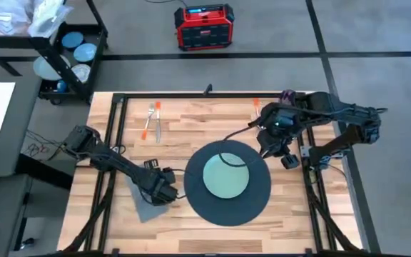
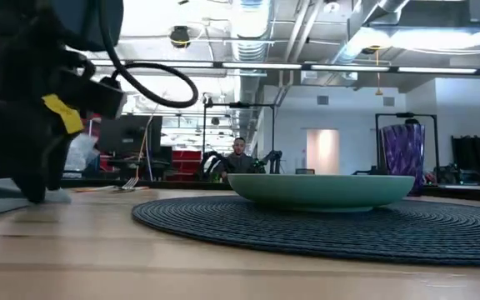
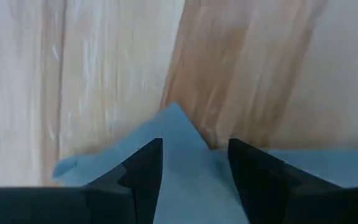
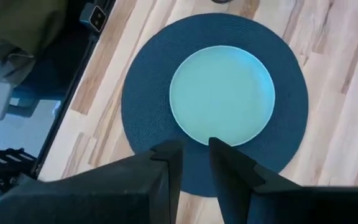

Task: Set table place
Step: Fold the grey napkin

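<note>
A pale green plate sits in the middle of the dark round mat on the wooden table. A grey napkin lies flat left of the mat. My left gripper is open and points down over the napkin's corner, low at the table in the low view. My right gripper hovers above the mat's far right edge, a narrow gap between its fingers and nothing in it. My left gripper comes at the napkin's corner from above, with one finger on either side of the point. The napkin lies flat on the table. Whether the fingertips touch the cloth, I cannot tell.
An orange-handled fork and a knife lie at the far left of the table. Another orange-handled piece lies at the far right, beside a small purple thing. A black cart stands off the far left corner.
</note>
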Action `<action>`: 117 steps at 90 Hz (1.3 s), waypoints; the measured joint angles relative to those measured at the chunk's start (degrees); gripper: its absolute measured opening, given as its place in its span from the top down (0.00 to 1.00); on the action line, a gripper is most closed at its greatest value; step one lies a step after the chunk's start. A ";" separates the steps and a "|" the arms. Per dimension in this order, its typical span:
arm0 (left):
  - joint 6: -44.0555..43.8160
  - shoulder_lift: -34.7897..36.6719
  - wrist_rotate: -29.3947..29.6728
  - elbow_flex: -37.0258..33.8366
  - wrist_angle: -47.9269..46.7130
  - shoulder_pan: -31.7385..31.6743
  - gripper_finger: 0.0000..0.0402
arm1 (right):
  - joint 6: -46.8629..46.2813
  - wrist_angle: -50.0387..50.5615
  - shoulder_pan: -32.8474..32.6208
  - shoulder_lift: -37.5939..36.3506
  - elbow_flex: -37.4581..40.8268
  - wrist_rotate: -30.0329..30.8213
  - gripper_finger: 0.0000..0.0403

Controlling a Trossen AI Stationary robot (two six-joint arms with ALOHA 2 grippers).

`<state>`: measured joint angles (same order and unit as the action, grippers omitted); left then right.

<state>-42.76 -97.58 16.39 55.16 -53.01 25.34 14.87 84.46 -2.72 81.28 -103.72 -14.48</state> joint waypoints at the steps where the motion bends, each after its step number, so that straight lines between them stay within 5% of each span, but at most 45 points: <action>1: -0.05 0.00 0.17 0.00 0.06 -0.08 0.58 | 0.00 -0.07 0.00 0.00 0.00 0.01 0.84; 21: -1.69 0.00 0.52 0.00 -0.72 -1.21 0.64 | -0.01 -0.69 -0.07 0.00 0.00 0.02 0.84; 57: -3.94 0.00 0.66 0.01 -2.15 -1.19 0.99 | -2.86 -0.98 -5.45 0.00 0.00 0.97 0.84; 88: -12.13 0.00 3.14 0.07 -13.88 1.34 1.00 | -3.97 -0.95 -7.32 0.00 0.00 4.56 0.84; 117: -6.41 0.46 -1.91 7.81 -5.72 3.59 0.98 | -3.02 -0.72 -5.30 0.00 0.00 4.67 0.84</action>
<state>-49.17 -97.12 14.48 62.97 -58.72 28.93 11.86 83.74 -8.02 81.28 -103.72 -9.80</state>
